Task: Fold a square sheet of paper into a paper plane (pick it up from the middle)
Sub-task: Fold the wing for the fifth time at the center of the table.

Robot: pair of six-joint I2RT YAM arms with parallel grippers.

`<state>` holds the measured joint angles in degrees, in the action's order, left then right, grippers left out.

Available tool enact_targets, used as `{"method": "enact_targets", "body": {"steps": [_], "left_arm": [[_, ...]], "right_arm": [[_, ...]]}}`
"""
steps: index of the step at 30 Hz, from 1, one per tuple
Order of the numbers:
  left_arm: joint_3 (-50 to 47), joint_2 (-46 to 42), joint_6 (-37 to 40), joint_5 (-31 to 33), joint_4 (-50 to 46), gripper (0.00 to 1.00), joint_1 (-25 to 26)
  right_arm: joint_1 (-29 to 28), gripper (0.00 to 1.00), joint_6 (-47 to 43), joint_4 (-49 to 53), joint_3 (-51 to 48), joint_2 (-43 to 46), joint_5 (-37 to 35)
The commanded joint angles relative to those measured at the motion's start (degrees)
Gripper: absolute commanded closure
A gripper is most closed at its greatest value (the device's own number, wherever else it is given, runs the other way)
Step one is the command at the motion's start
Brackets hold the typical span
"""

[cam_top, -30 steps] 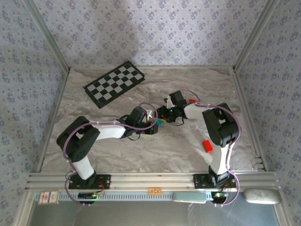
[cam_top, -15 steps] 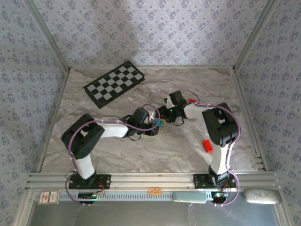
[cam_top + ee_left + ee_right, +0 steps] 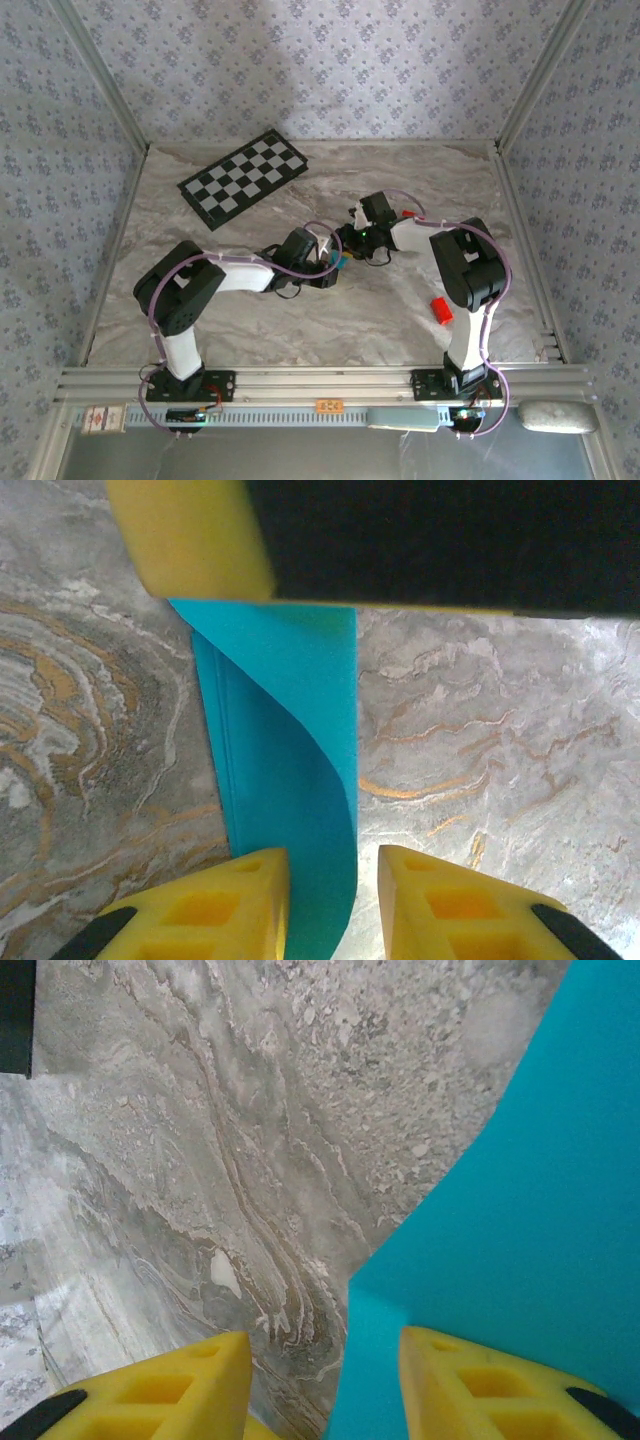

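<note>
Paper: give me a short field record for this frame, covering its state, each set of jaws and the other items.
paper: cyan, folded in layers, on the table between the two arms
left jaws: apart, paper running through the gap
right jaws: apart, paper edge in the gap
board: far left, away from both arms
red blocks: two, on the right side

Marble table [image 3: 300, 320]: checkered board [image 3: 243, 178] far left, red block [image 3: 441, 310] right, folded cyan paper [image 3: 290, 730] centre.

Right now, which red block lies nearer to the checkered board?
The far block, partly hidden behind the right arm; the near block lies beside that arm's elbow, farther forward.
</note>
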<state>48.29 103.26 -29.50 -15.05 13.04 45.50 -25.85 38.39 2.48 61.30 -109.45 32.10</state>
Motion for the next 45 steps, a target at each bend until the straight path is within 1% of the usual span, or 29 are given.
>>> {"method": "enact_targets", "body": {"steps": [1,5,17,22,24,28,29,34,40,43,45], "left_arm": [[-1.23,2.11,-1.49,-0.68,-0.74,0.72,-0.32],[-1.55,2.14,-2.49,-1.64,-0.04,0.76,-0.98],[-1.28,0.81,-1.43,-2.56,-0.47,0.88,-1.64],[-1.27,0.03,-2.03,-3.32,-0.47,0.88,-1.91],[-1.29,-0.38,-2.14,-3.41,-0.59,0.88,-1.99],[-1.36,-0.95,-2.23,-3.49,-0.65,0.88,-1.99],[-1.36,-1.0,-2.23,-3.5,-0.73,0.88,-2.01],[-1.52,-1.47,-2.32,-3.26,-0.73,0.88,-2.08],[-2.36,-4.64,-0.67,-0.69,-0.43,0.77,-1.99],[-2.96,-6.5,2.17,2.11,-0.62,0.66,-1.43],[-3.29,-7.46,4.61,3.77,-0.56,0.6,-0.76]], "right_arm": [[0.4,0.56,0.64,2.43,1.41,-0.59,-0.28],[0.7,0.56,0.56,2.79,1.81,-0.41,-0.13],[1.57,0.56,-1.05,5.55,3.69,-0.33,-1.27],[1.65,0.56,-1.92,8.26,5.07,-1.18,-3.46],[1.63,0.57,-4.26,9.54,5.76,-1.76,-4.31],[1.68,0.57,-6.15,12.24,6.55,-2.69,-6.78],[1.69,0.57,-6.53,12.73,8.67,-2.95,-7.34],[1.64,0.57,-8.27,16.17,10.76,-3.85,-10.53],[1.33,0.57,-8.6,18.69,11.99,-4.27,-12.15],[1.07,0.57,-8.17,19.64,12.68,-4.67,-12.06],[1.05,0.57,-7.84,20.42,13.21,-5.05,-11.94]]}}
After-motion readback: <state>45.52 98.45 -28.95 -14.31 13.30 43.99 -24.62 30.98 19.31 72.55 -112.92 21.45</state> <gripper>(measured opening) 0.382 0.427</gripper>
